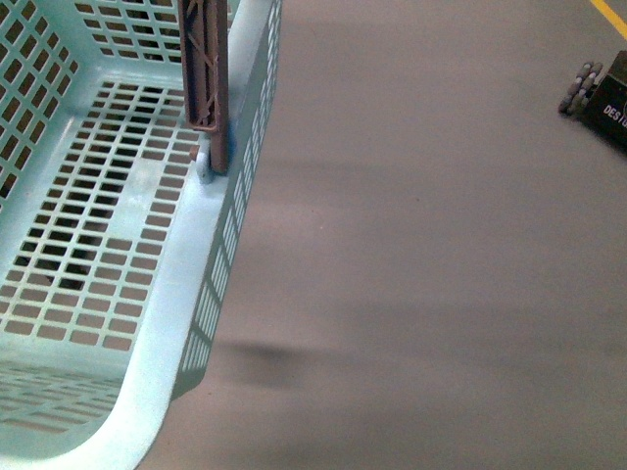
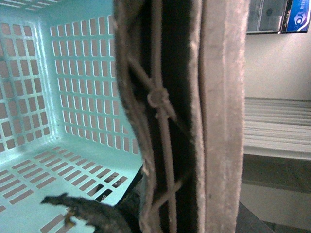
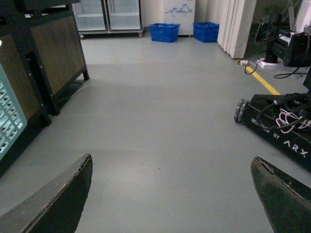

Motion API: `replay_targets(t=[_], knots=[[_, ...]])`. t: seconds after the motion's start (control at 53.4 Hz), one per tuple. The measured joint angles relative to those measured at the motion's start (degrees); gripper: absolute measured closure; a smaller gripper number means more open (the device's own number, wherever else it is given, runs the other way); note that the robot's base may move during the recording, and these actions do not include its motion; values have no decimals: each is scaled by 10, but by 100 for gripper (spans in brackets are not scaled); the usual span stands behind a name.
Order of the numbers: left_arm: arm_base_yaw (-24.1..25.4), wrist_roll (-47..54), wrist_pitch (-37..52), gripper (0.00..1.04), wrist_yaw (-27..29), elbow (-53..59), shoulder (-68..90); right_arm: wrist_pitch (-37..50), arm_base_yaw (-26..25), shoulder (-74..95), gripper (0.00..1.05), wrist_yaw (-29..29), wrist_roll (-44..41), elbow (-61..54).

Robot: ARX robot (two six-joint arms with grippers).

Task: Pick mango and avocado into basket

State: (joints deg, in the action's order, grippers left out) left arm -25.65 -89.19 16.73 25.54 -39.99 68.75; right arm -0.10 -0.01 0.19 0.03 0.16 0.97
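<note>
Hovering over the floor [image 3: 160, 107], right gripper [image 3: 171, 158] jaws gape empty; left gripper's [image 2: 95, 216] unclear by the stiff basket; mango, avocado unseen.

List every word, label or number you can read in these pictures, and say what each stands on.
"BY ARX": white letters on the black robot base, right wrist view; the word before it is blurred.
"DESIG": same base, front view, cut off at the picture's edge.
Blue sign, left wrist view: too blurred to read.
Basket: no text visible.
</note>
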Motion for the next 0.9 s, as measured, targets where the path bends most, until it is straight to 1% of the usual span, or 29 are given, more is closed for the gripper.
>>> replay_targets(t=[0.898], knots=[[0,0,0,90,0,0,0,0,0,0,9,0,0,0]])
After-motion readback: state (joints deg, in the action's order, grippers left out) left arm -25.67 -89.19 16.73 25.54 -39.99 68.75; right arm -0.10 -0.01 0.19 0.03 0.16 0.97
